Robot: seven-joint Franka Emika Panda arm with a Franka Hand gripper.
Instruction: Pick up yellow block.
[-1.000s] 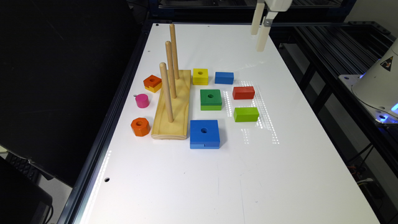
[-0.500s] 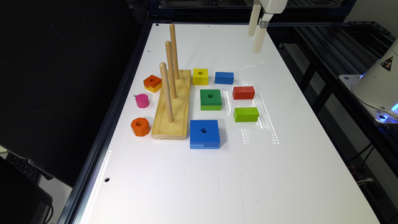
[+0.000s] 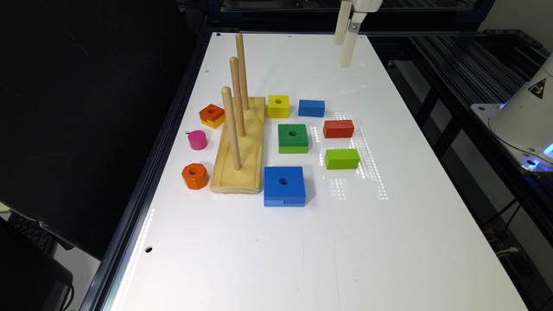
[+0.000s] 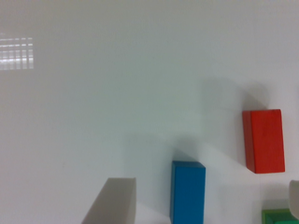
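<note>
Where pegboard [image 3: 242,151] ends: square yellow block [image 3: 278,106], round centre hole.

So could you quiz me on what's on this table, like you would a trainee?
1. True or false: the yellow block sits on a peg of the wooden peg stand.
2. Which block lies beside the yellow block on the exterior view's right? A red, B small blue, C lime green.
3. Fill in: the gripper hangs ___ the table, near its far end.

Key: 1 false, it rests on the table beside the stand. 2 B. 3 above.
</note>
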